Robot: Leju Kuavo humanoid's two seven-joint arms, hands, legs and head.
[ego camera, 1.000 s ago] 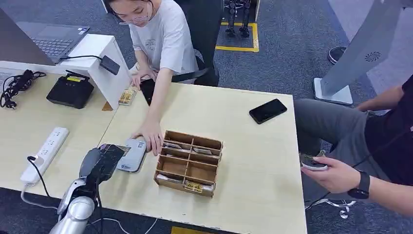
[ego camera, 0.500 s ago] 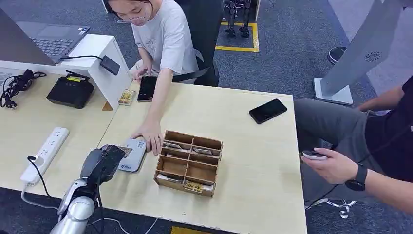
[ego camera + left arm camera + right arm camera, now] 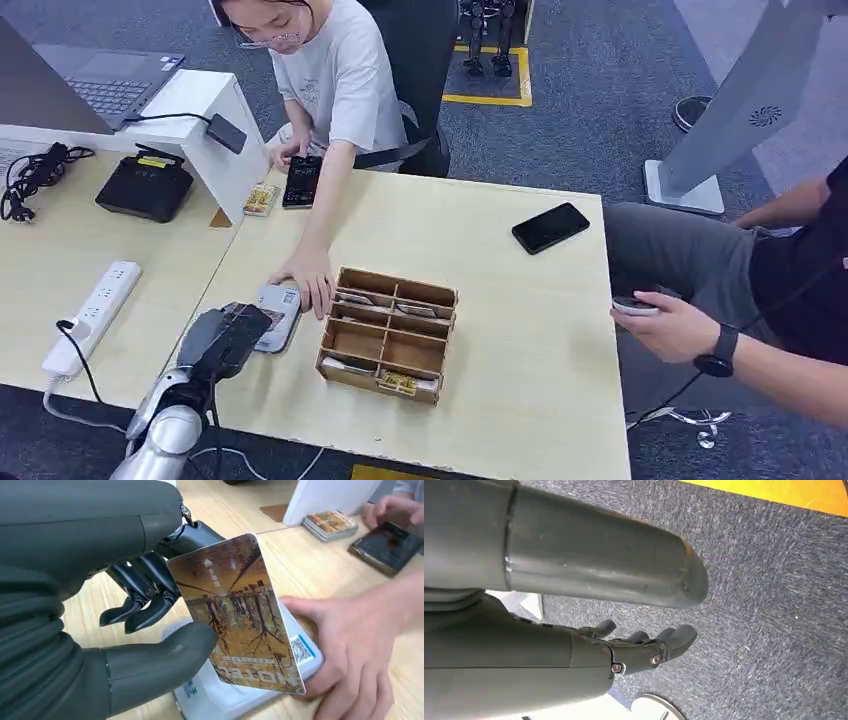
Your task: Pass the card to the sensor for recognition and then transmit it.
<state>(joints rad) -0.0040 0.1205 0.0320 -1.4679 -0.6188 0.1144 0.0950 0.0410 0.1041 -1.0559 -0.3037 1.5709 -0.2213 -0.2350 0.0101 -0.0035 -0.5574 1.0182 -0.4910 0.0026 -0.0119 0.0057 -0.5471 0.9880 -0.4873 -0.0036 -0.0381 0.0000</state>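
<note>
My left hand pinches a card printed with an autumn tree scene between the thumb and the darker fingers. It holds the card tilted just above the grey-white card sensor, which lies flat on the table; the sensor shows under the card's lower edge. A person's hand rests on the far side of the sensor, close beside the card. My right hand hangs over dark carpet with its fingers apart and nothing in them.
A wooden compartment box holding cards stands right of the sensor. Also on the table are a black phone, a card stack, a second phone under the person's other hand and a power strip. A seated person at the right holds a controller.
My left hand has moved rightwards with the card, from beside the sensor to over it. The person behind the table laid a phone down on the table.
</note>
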